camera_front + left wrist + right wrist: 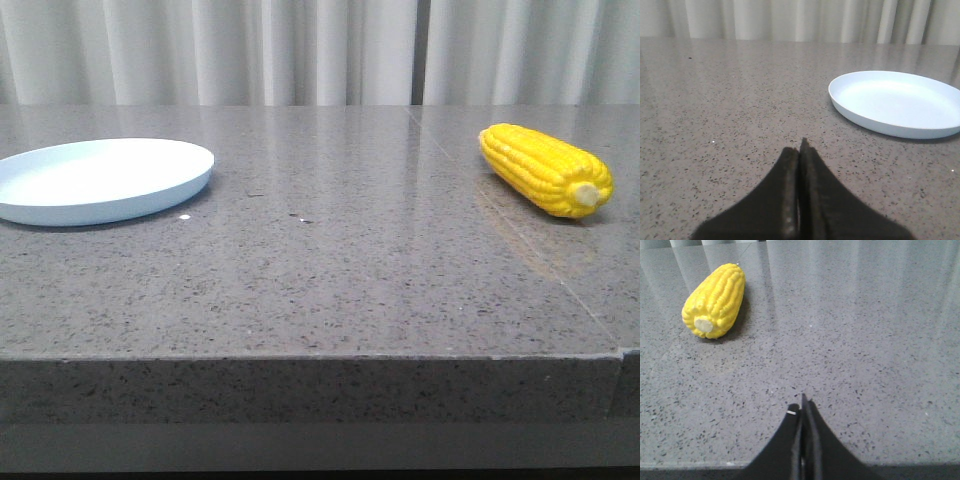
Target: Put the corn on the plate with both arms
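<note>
Right up close, the left gripper [800,150] has its two black fingers pressed flat together with nothing between them, and the right gripper [802,407] is pinched closed and empty too. Both sit well above the table [330,290], probably waiting to start. The table is gray stone with tiny dark and light specks, smooth and a bit shiny. The corn [545,170] lies on its side over on the right part of the table, its pale stub end pointing toward the front edge. It is bright yellow and bumpy with rows of kernels. The plate [100,205] sits far away on the left, round, shallow, pale blue and smooth, with nothing on it, so the corn needs a long trip across.
</note>
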